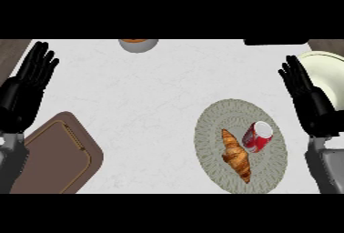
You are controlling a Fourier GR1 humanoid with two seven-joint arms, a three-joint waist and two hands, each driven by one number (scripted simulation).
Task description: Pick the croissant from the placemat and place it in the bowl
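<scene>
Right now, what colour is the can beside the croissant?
Red with a white end, seen in the head view: can, croissant.

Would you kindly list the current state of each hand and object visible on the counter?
croissant: lying on the placemat, untouched.
red can: upright on the placemat, beside the croissant.
placemat: flat on the counter.
bowl: at the right edge, partly behind the right hand.
left hand: open, resting.
right hand: open, resting.
brown tray: flat, lower left.
</scene>
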